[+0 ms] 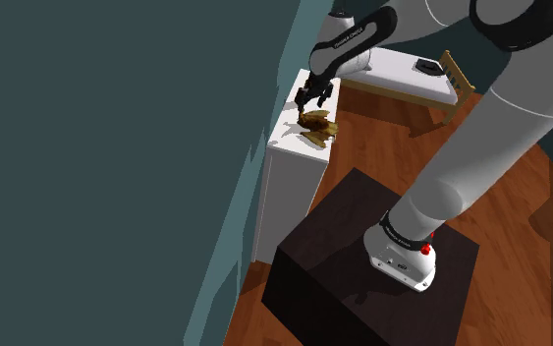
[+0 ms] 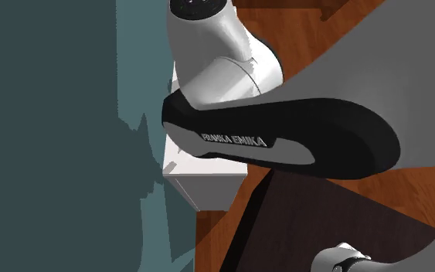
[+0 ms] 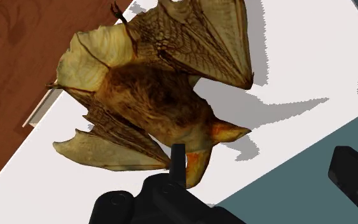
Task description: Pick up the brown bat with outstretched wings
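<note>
- The brown bat (image 3: 149, 95) lies flat on the white bench (image 3: 298, 57), with its wings spread and its fur-dark body between them.
- In the wrist view, one wing reaches the bench edge beside the wooden floor (image 3: 18, 57). The bat's orange-tinged head points toward the teal wall (image 3: 285, 191).
- The jaws are released and grasp nothing. One black finger (image 3: 179, 162) stands just at the bat's head, and the other (image 3: 354, 181) stands well apart from it, over by the wall.
- In the shoulder view, the jaws hang just above the bat (image 1: 317, 122), which sits near the bench's (image 1: 289, 182) near end, close to the wall (image 1: 117, 147).
- The arm (image 1: 480, 157) rises from the dark box stand (image 1: 333, 265), which sits on the floor just beside the bench.
- In the second exterior view, a black arm link (image 2: 285, 135) lettered "FRANKA EMIKA" crosses over the bench's corner (image 2: 208, 181).
</note>
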### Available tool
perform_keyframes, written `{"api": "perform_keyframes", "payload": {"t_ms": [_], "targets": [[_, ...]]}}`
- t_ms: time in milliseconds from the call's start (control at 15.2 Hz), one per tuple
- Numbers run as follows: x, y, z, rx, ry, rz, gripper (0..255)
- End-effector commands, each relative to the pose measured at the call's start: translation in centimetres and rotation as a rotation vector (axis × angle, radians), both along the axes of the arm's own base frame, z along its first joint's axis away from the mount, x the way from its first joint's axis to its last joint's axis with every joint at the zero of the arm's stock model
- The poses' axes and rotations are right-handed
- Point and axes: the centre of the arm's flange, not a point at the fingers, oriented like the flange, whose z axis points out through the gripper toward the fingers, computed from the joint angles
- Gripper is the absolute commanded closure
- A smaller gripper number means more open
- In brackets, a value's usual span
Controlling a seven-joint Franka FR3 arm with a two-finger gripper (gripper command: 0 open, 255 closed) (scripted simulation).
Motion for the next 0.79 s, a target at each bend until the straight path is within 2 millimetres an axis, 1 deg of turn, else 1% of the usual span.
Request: {"api": "perform_keyframes", "payload": {"t_ms": [0,330,726], "targets": [[1.6,-1.6,-1.4,-0.011,-0.018,-0.008,0],[5.1,-5.1,-4.6,-0.035,-0.060,-0.031,0],[5.1,-5.1,-7.7,-0.035,-0.060,-0.031,0]]}}
